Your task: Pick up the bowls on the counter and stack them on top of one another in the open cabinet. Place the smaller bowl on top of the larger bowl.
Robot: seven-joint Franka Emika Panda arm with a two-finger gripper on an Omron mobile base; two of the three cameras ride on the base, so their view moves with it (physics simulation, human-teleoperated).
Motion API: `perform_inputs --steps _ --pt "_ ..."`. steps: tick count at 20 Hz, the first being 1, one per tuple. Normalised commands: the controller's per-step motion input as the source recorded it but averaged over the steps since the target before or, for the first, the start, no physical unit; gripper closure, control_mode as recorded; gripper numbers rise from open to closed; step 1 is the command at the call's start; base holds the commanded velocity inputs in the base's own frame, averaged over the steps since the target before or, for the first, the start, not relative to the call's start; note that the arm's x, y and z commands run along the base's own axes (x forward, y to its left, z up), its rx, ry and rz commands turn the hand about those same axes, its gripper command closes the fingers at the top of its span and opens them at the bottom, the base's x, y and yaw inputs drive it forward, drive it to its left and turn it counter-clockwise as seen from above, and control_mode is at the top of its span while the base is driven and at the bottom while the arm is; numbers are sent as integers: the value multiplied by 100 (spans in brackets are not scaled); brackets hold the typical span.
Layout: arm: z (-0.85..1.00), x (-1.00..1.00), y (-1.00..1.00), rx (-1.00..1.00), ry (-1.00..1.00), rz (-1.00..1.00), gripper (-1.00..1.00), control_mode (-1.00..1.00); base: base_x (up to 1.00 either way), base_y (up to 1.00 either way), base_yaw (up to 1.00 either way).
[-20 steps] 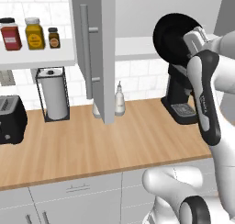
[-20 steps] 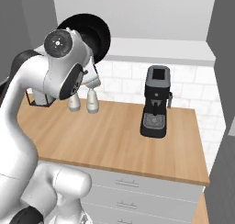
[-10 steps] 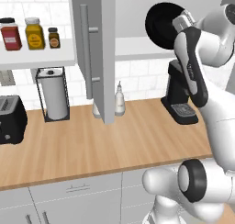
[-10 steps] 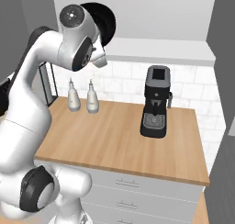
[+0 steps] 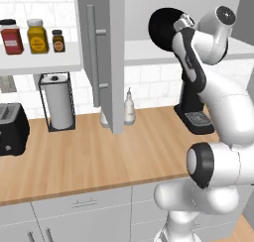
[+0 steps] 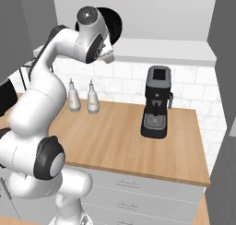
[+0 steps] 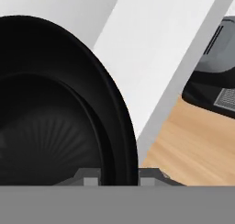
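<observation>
Black bowl (image 5: 166, 29) is gripped by the gripper (image 5: 182, 24) at its rim, held on edge just above the cabinet shelf (image 5: 149, 50), which lies below it.

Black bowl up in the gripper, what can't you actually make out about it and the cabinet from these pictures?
- Black bowl: right base view, arm covers most of it; with no second bowl to compare, size unclear.
- Gripper: hand view, only the fingertips show either side of the bowl's rim; left base view, the hand covers them.
- Open cabinet's shelf: left base view, door hides its left part.
- Coffee machine: hand view, cut off at the right edge.
</observation>
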Motion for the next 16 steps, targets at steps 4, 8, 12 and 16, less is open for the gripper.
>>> perform_inputs --steps 4,8,12,16 --pt "-24 52 -2 0 21 0 100 -100 0 0 0" --pt "-19 54 0 0 13 0 100 -100 0 0 0" --pt "-29 49 0 0 0 0 100 -100 0 0 0" --pt "-27 53 0 0 0 0 100 -100 0 0 0"
